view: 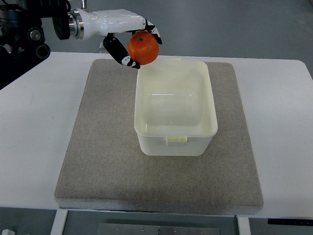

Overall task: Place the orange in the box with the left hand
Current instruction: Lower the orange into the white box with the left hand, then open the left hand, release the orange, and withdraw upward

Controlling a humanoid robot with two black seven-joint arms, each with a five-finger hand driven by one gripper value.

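No text, label, brand or number can be read anywhere (nothing legible at all).

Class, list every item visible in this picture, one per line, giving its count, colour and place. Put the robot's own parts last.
orange: one, orange, held in the air above the box's far left corner
box: one, cream, open and empty, on the mat's middle
mat: one, grey-beige, lying on the table
table: one, white, under the mat
left hand: one, white with black fingers, top left, closed around the orange
left arm: one, black, entering from the left edge
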